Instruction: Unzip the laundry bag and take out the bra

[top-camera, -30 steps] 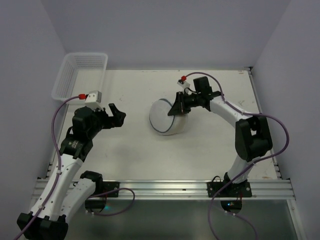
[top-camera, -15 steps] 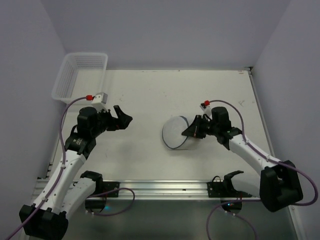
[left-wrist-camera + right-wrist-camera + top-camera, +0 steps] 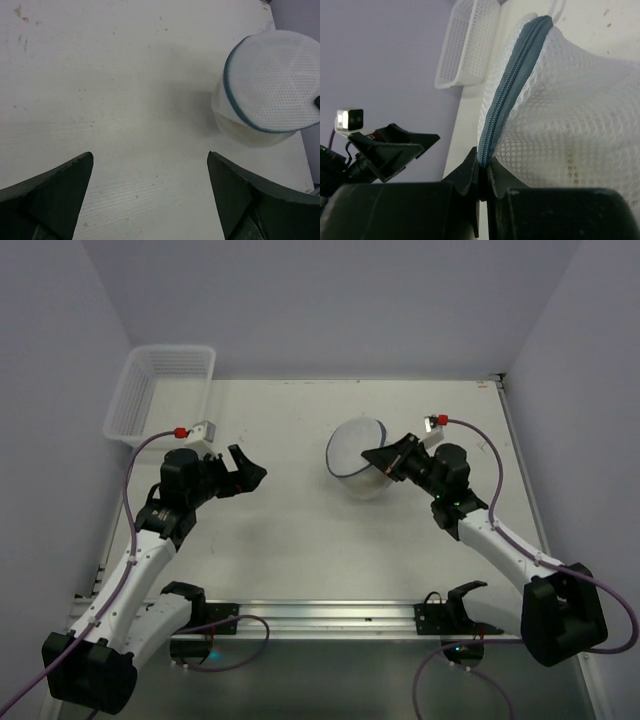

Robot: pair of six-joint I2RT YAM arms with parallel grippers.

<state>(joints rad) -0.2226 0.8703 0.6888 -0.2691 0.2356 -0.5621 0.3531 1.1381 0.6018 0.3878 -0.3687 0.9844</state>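
The laundry bag (image 3: 352, 456) is a round white mesh pouch with a grey-blue zipper (image 3: 512, 85) round its rim. It is held up tilted over the table's middle, its flat face turned left. My right gripper (image 3: 370, 455) is shut on the zipper rim, which is pinched between the jaws in the right wrist view (image 3: 483, 167). My left gripper (image 3: 248, 468) is open and holds nothing. It is well to the left of the bag (image 3: 272, 82), hovering over bare table (image 3: 150, 160). The bra is hidden; only a faint beige tint shows through the mesh.
A white slatted plastic basket (image 3: 160, 390) stands at the back left corner and also shows in the right wrist view (image 3: 467, 45). Walls close in the table on the left, back and right. The table top (image 3: 290, 530) is pale and speckled.
The right arm swung round with the bag in its jaws: first toward the near edge, then back up and right. The left gripper shifted slightly right and stayed open.
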